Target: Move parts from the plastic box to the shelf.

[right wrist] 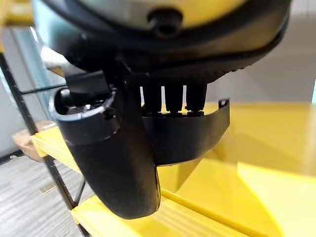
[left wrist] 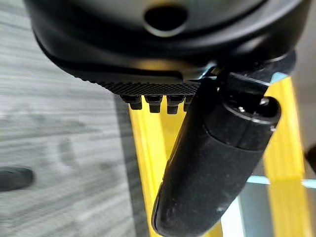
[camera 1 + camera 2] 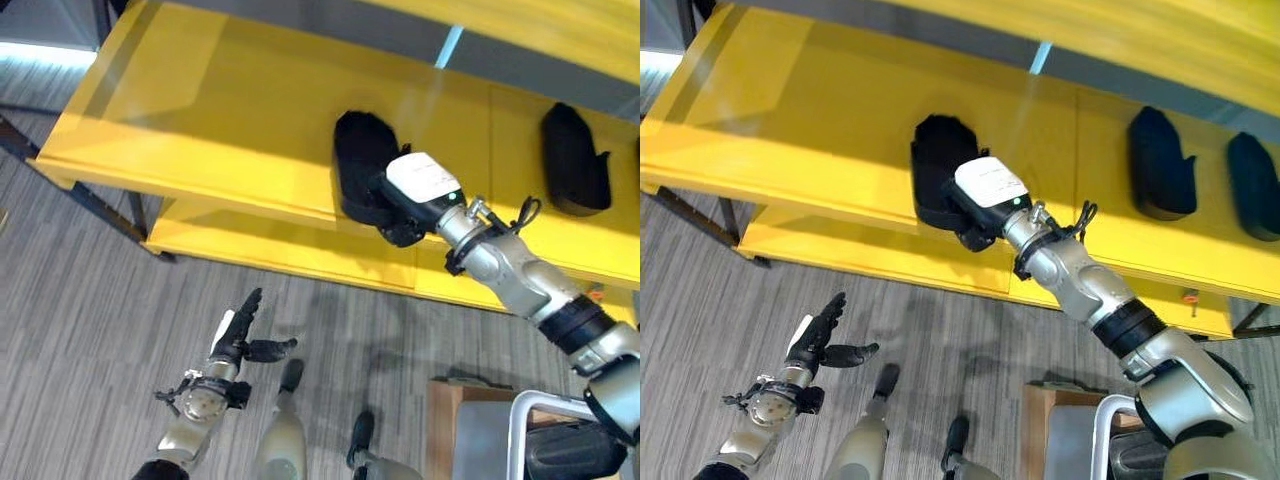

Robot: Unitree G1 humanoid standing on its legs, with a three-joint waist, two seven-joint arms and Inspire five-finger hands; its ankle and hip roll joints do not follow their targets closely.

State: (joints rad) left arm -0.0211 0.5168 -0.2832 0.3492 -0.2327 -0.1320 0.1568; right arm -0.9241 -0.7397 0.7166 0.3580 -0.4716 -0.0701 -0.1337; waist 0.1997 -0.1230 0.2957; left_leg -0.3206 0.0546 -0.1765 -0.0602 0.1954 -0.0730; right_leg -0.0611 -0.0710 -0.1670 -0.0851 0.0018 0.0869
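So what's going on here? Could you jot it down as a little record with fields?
Shelf: yellow shelf, several tiers
Part being placed: black part held in the right hand over the shelf near its front edge
Right hand: right hand at that part, fingers on its rim
Left hand: left hand low over the grey floor, fingers straight, holding nothing
Other parts: two more black parts further right on the shelf

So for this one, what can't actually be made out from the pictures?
- Grip: in the eye views the right hand covers its own fingers at the black part over the yellow shelf.
- Plastic box: cut off by the left eye view's corner.
- Left hand: empty, over the floor.
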